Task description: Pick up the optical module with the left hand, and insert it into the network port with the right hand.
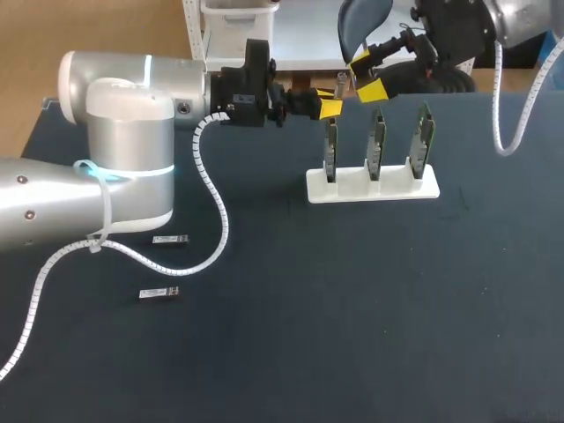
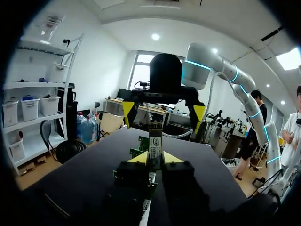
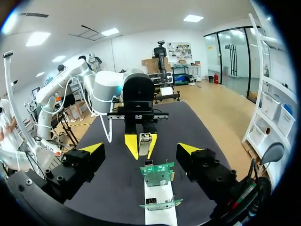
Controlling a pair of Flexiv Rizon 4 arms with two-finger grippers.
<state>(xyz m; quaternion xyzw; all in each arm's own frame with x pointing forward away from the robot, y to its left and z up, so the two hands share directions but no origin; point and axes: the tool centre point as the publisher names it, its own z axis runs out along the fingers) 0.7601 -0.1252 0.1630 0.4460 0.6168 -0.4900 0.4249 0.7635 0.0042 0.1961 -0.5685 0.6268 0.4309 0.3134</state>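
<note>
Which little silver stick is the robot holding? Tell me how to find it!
Find the big silver left arm stretched across the dark table toward the white stand of green cards. At its end, the yellow-tipped left claw pinches the optical module. The two other modules lie flat on the table; this one is up in the air.

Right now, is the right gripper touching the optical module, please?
Apart: the right wrist view shows the right gripper open, with clear gaps on both sides of the optical module.
</note>
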